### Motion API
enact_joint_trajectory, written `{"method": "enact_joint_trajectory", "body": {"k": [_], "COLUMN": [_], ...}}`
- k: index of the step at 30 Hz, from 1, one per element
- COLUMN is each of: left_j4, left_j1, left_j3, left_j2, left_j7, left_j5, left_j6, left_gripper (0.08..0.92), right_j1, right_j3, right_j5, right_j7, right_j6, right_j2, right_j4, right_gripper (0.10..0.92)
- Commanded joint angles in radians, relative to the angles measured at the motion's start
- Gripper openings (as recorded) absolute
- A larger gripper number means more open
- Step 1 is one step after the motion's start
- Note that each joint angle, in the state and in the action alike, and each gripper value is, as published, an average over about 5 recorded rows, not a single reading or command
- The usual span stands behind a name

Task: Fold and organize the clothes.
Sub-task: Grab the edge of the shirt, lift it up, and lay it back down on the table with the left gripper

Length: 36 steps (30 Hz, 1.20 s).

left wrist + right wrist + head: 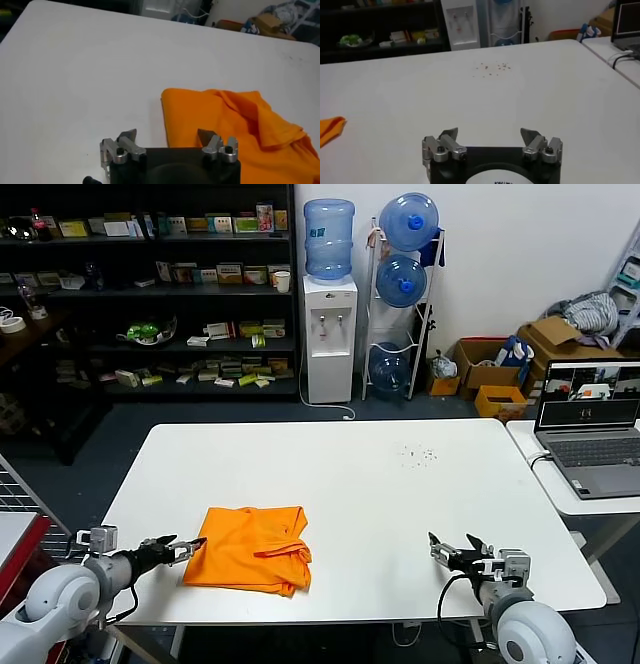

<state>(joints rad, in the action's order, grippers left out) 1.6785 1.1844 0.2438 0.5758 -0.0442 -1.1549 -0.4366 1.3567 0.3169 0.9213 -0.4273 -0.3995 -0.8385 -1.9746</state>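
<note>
Currently left end effector [188,545] wide, empty, just beside left edge of orange T-shirt [254,549]. T-shirt on table [380,484] near front edge, folded into rough rectangle, still rumpled; tidying likely left. Right end effector [452,548] wide, empty, well apart.

T-shirt [252,549] on table [400,484], front left.

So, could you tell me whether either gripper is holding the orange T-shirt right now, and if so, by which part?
Nothing is held. The left gripper is open at the near left edge of the T-shirt; the right gripper is open over bare table.
</note>
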Motion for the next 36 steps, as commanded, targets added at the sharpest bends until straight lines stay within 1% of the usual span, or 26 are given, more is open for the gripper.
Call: {"method": "enact_joint_trajectory", "body": {"k": [1,5,8,17,29,32,36], "left_j4": [-0.039,-0.040,-0.035,-0.020,0.021,0.051,0.124], "left_j1": [-0.125,-0.138,-0.134,-0.118,-0.077,-0.056,-0.018], "left_j3": [-0.112,-0.127,-0.130,-0.124,-0.094,-0.070,-0.023], "left_j2": [0.019,0.017,0.014,0.012,0.012,0.008,-0.022], "left_j7": [-0.015,-0.006,-0.004,-0.003,0.004,0.014,0.046], "left_j5": [0.002,0.009,0.011,0.013,-0.014,-0.035,-0.080], "left_j6": [-0.005,-0.008,-0.009,-0.010,-0.019,-0.025,-0.048], "left_gripper": [0.823,0.822,0.785,0.499,0.154,0.097,0.090], "right_j1": [0.005,0.008,0.007,0.002,0.004,0.003,-0.004], "right_j3": [0.008,0.010,0.010,0.005,0.005,0.003,-0.006], "right_j5": [0.000,0.000,0.000,0.003,0.001,0.000,0.000], "right_j7": [-0.001,-0.001,-0.001,-0.001,-0.001,-0.001,0.002], "right_j6": [0.000,0.000,0.001,0.001,0.001,0.002,0.005], "right_j2": [0.000,0.000,0.000,0.000,-0.002,-0.003,-0.002], "right_j4": [-0.002,0.000,0.002,0.004,0.002,0.004,0.011], "right_gripper": [0.823,0.823,0.823,0.823,0.823,0.823,0.823]}}
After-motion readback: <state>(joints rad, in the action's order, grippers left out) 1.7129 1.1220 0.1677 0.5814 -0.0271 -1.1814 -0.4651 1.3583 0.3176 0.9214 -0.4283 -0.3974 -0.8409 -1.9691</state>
